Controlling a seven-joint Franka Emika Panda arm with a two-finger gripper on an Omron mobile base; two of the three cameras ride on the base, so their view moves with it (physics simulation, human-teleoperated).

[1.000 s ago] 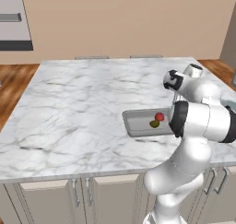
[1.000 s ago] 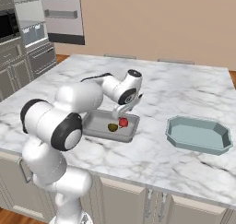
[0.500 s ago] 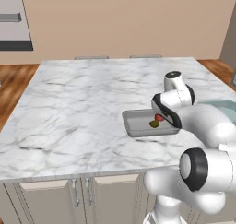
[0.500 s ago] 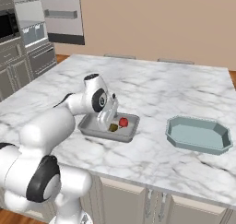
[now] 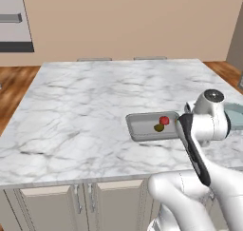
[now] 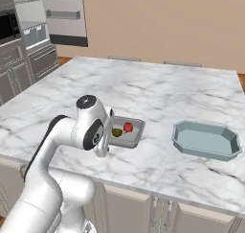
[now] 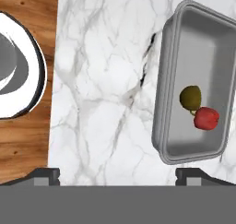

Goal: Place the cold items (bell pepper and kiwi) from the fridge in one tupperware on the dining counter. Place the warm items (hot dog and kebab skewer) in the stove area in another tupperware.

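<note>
A grey tupperware (image 5: 131,126) (image 6: 141,130) (image 7: 159,103) sits on the marble dining counter (image 5: 90,101) near its front edge. Inside it lie a red bell pepper (image 5: 164,120) (image 6: 128,127) (image 7: 206,118) and a brownish-green kiwi (image 5: 159,128) (image 6: 116,132) (image 7: 190,97), touching each other. In the hand view my gripper (image 7: 117,177) hangs open above the bare counter beside the tupperware, with nothing between its fingertips (image 7: 44,174). A second, teal tupperware (image 6: 206,151) (image 5: 235,110) stands empty further right. The hot dog and kebab skewer are out of view.
My folded arm (image 6: 91,126) (image 5: 204,125) hides part of the grey tupperware's near side. Built-in ovens and cabinets (image 6: 28,35) stand at the far left. Wooden floor (image 7: 27,140) lies past the counter's edge.
The arm has folded back toward the base, drawing the hand away from over the grey tupperware toward the counter's front edge. Bell pepper and kiwi stay put; the jaws stay open.
</note>
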